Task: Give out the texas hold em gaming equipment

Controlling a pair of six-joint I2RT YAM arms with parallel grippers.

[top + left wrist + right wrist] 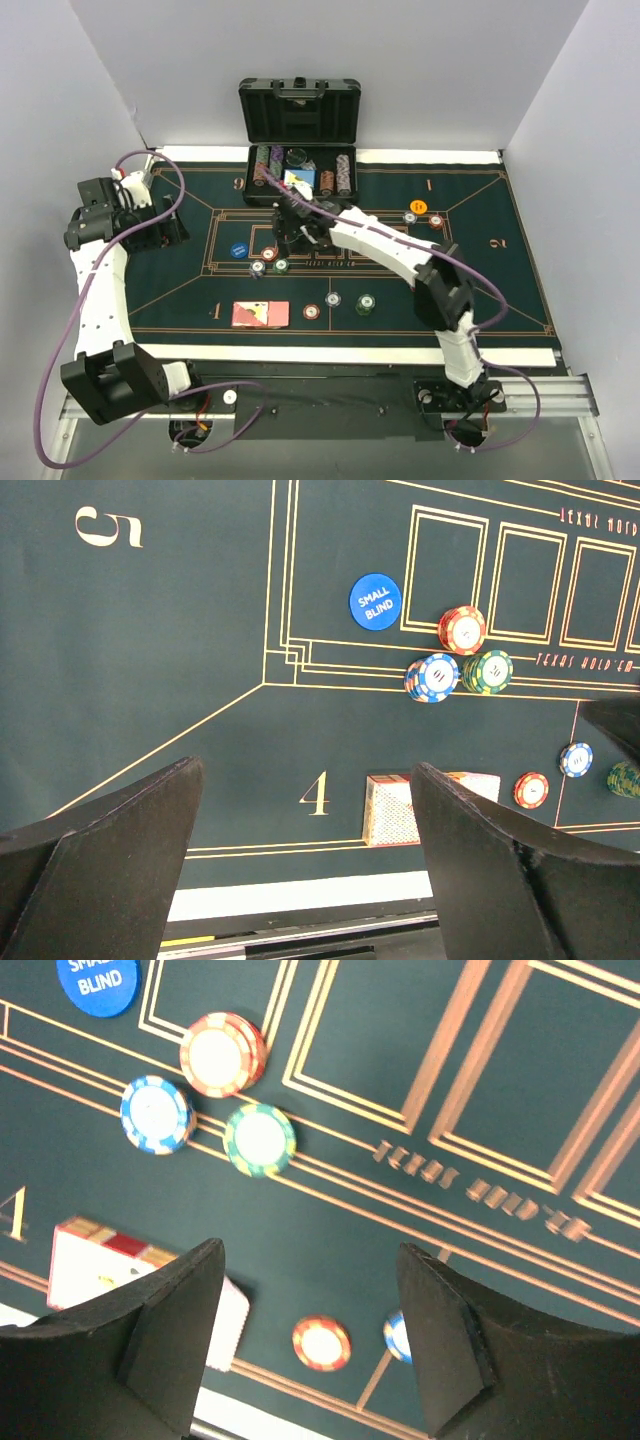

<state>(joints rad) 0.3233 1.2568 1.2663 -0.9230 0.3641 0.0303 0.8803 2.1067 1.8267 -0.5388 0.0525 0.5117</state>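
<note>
On the green felt, three poker chips cluster together: red (221,1053), blue (156,1113) and green (259,1139), beside a blue "small blind" disc (238,251). Red-backed playing cards (260,314) lie near the front by the "4". Right of them sit a red chip (321,1343), a blue chip (332,299) and a green chip (365,303). An orange disc (418,206) with two chips lies at the far right. My right gripper (310,1330) hovers open and empty near the cluster. At the left edge, my left gripper (310,850) is wide open and empty.
A black hard-shell case (300,112) stands open at the back, with racked chip rows (300,175) inside it. A white strip (300,895) borders the felt's near edge. White walls enclose the table on three sides.
</note>
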